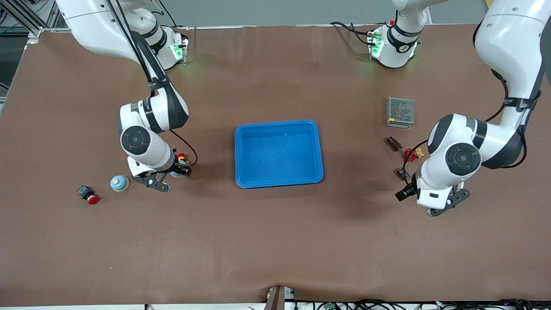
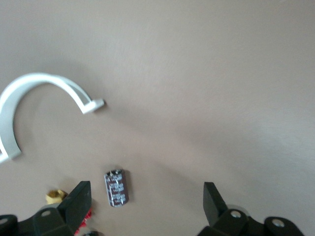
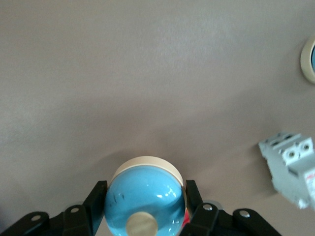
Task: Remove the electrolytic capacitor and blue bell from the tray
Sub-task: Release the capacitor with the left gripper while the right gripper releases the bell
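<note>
The right gripper [image 3: 143,216] is clamped on a blue bell [image 3: 145,199], its fingers [image 3: 96,205] pressed against the bell's two sides, low over the desk [image 1: 275,249] toward the right arm's end. A second blue bell [image 1: 119,183] sits on the desk just beside that gripper, and a red push button [image 1: 88,195] lies near it, closer to the desk's end. The left gripper [image 2: 147,196] hangs with its jaws spread wide over the left arm's end of the desk, holding nothing. The capacitor [image 2: 116,188] lies on its side on the desk between its fingers. A metal mesh box [image 1: 400,111] rests farther from the front camera. The blue tray [image 1: 318,148] sits at mid-desk, well apart from both grippers, with bare desk all round its rim.
</note>
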### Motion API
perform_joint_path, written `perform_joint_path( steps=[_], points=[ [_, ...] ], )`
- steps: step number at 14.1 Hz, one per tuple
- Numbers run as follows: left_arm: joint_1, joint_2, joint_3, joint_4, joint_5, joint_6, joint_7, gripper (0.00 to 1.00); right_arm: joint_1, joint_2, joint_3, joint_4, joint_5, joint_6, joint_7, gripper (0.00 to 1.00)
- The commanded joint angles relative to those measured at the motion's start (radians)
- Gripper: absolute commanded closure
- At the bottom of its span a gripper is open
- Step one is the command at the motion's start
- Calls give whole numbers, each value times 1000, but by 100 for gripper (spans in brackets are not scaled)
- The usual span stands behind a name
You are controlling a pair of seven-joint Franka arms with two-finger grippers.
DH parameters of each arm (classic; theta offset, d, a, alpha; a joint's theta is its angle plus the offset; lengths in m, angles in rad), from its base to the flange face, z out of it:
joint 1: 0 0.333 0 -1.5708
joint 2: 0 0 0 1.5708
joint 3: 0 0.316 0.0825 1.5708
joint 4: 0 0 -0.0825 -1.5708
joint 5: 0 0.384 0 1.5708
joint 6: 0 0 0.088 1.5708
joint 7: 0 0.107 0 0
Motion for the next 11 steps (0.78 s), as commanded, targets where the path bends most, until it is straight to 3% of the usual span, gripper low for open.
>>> perform_joint_path(
  steps=[1, 8, 9, 11],
  points=[
    [14, -42, -12, 16, 15, -14, 95, 0, -65, -27, 13, -46, -18, 59, -119, 100],
    [11, -183, -12, 25, 2, -86, 225, 0, -142, -9, 11, -65, -24, 189, -416, 100],
    [-10, -227, 12, 18, -14, -86, 281, 0, -157, -7, 13, -82, -24, 229, -439, 100],
    [-105, -308, 148, 13, -145, -98, 378, 0, -169, 9, 11, -97, -26, 271, -478, 100]
  ],
)
